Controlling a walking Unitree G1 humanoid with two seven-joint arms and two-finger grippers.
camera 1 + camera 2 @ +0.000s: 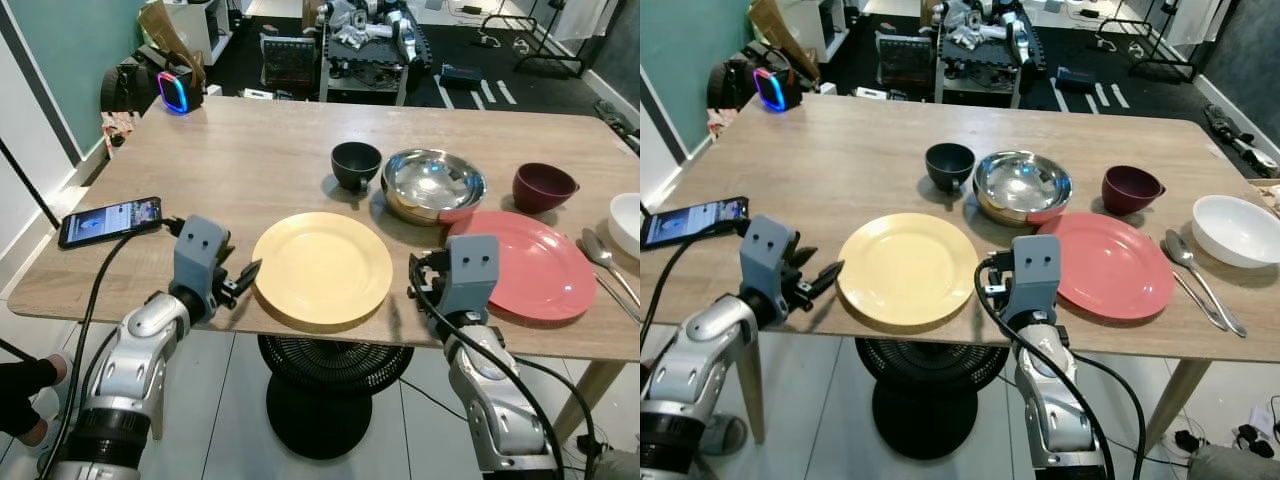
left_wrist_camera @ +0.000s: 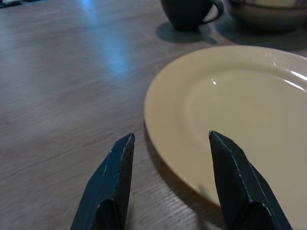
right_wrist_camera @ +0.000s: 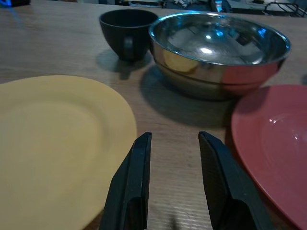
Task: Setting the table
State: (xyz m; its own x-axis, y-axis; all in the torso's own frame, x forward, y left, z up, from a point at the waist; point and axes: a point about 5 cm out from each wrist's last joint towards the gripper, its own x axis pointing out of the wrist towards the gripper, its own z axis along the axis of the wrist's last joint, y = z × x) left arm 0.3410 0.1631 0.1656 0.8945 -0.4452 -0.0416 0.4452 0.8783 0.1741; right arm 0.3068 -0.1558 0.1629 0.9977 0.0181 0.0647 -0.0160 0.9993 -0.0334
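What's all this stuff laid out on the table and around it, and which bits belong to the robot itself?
table: 1, light wood, holds everything below
yellow plate: 1, near edge, middle
red plate: 1, near edge, right of the yellow one
steel bowl: 1, silver, behind the two plates
black cup: 1, left of the steel bowl
maroon cup: 1, right of the steel bowl
white bowl: 1, far right
spoons: seemingly 2, silver, between red plate and white bowl
phone: 1, black, screen lit, left edge
fan: 1, black, floor under the table
left gripper: 1, black fingers open at the yellow plate's left rim
right gripper: 1, black fingers open, over bare wood between the plates
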